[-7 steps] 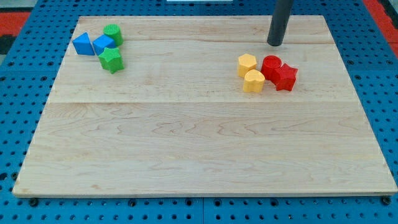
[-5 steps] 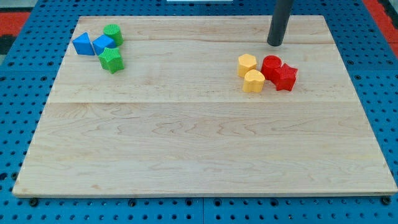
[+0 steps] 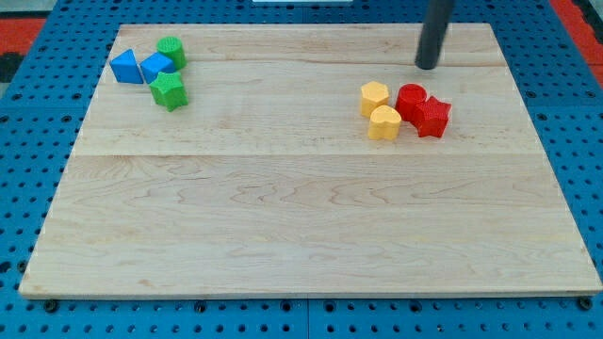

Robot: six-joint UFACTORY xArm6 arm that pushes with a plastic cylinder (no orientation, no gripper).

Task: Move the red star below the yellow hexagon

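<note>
A: Trouble could come from the crowding. The small red star-shaped block [image 3: 433, 118] lies near the view's right, touching the red round block [image 3: 411, 99] on its upper left. The yellow hexagon block [image 3: 374, 97] sits just left of that red round block, and the yellow heart-like block [image 3: 383, 122] lies under the hexagon, exactly where the star should go.

B: So what do you fear?

A: If my tip [image 3: 429, 67] comes down from above, I think it meets the red round block first and pushes the whole group. Also, the star must pass the yellow heart-like block, so it may drag this one, or knock the hexagon away.

B: Where is the tip now?

A: It stands on the pale wooden surface [image 3: 301, 226], above the red pair and apart from them, touching no block.

B: And the claw, how open is it?

A: This arm has no claw, only the dark rod; it holds nothing. The two blue blocks [image 3: 139, 67] and the two green blocks [image 3: 170, 73] at the view's top left are well apart from all this.
</note>
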